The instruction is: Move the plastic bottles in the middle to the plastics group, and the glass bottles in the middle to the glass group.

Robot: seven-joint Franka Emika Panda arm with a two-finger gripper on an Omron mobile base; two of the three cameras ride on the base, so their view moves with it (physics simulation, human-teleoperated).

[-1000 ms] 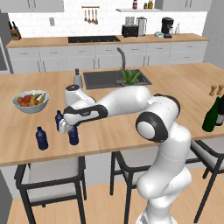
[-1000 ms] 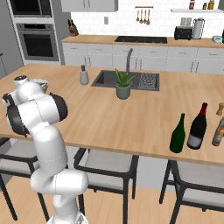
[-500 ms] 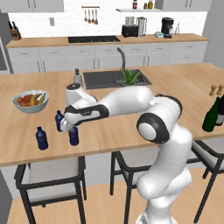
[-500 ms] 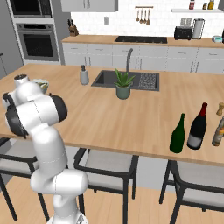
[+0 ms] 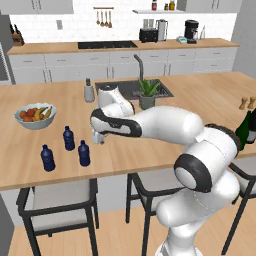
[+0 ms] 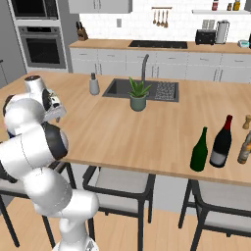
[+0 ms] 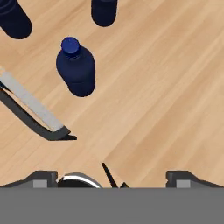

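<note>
Three small dark-blue plastic bottles stand close together near the island's front left edge: one point(image 5: 84, 153), one point(image 5: 68, 138) and one point(image 5: 47, 158). My gripper point(image 5: 99, 140) hovers just right of and above them, open and empty. In the hand view its fingertips point(image 7: 43, 177) stand wide apart at the bottom around the gripper point(image 7: 113, 177), with the nearest blue bottle point(image 7: 75, 68) upright beyond them and apart from them. A dark green glass bottle point(image 6: 199, 150) and a near-black one with a reddish top point(image 6: 221, 143) stand upright at the island's front right.
A fruit bowl point(image 5: 35, 115) sits behind the blue bottles. A grey soap dispenser point(image 5: 88, 90), the sink point(image 5: 130, 87) and a potted plant point(image 5: 147, 94) are at mid-island. Another bottle point(image 6: 244, 148) and wooden shakers point(image 5: 245, 103) stand far right. Stools line the front edge.
The gripper opened, let go of the blue bottle and rose up and to the right of it. The bottle stays standing with the other two.
</note>
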